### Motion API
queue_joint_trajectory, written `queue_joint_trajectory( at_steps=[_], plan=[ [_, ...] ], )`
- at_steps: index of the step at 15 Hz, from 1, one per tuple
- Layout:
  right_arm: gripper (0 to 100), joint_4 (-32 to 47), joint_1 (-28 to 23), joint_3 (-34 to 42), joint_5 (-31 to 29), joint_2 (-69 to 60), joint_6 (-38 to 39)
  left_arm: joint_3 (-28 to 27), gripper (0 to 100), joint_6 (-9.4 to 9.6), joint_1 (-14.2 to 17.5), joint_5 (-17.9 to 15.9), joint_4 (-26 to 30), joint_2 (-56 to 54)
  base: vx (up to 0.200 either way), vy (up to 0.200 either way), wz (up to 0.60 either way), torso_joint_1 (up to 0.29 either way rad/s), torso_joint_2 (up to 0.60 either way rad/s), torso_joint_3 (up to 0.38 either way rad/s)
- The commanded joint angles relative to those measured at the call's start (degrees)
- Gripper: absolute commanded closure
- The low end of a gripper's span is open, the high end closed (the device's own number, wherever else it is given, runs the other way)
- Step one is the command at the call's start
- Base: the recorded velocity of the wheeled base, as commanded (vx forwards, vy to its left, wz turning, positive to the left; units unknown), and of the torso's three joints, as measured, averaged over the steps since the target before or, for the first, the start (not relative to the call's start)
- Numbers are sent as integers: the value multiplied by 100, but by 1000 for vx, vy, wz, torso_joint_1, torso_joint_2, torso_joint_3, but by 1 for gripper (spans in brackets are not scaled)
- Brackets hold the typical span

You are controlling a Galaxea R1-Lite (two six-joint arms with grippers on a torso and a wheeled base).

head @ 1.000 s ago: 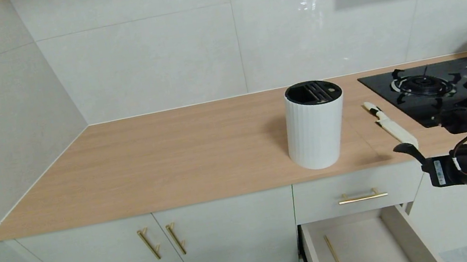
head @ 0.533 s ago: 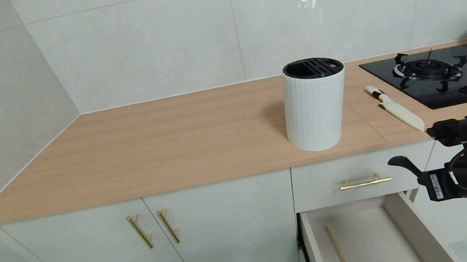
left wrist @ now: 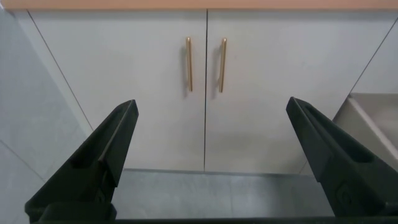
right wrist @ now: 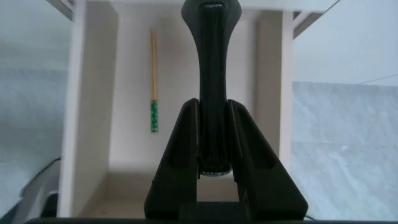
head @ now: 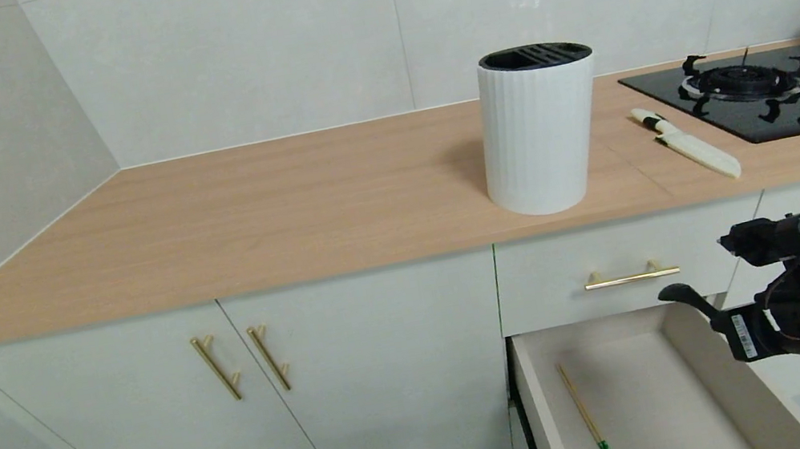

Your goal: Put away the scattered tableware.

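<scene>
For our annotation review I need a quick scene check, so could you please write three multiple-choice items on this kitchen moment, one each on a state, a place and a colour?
1. The lower drawer is:
A. open
B. shut
C. lying on the floor

2. The knife lies:
A. in the drawer
B. on the counter, between the white holder and the stove
C. upright in the holder

3. The end of the chopsticks nearer the drawer's front is:
A. red
B. green
C. black

Answers:
1 A, since the drawer is pulled out and its bare inside shows.
2 B, since the knife rests flat on the wood beside the holder, short of the stove's edge.
3 B, since that tip is plainly green in the head and right wrist views.
</scene>
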Motion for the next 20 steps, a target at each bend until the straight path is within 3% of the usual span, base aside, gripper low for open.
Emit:
queue_joint_trajectory(
  at_steps=[1,14,20],
  plan=[
    [100,-3,6,13,8,81,0,1,0,-2,0,4,0,1,0,0,0,-207,491,281],
    [100,-759,102,224,-10,679,-18,1,0,-2,0,4,0,1,0,0,0,-172,462,283],
    [100,-786,129,224,-10,740,-18,1,0,-2,0,4,0,10,0,0,0,-21,74,44]
  ],
)
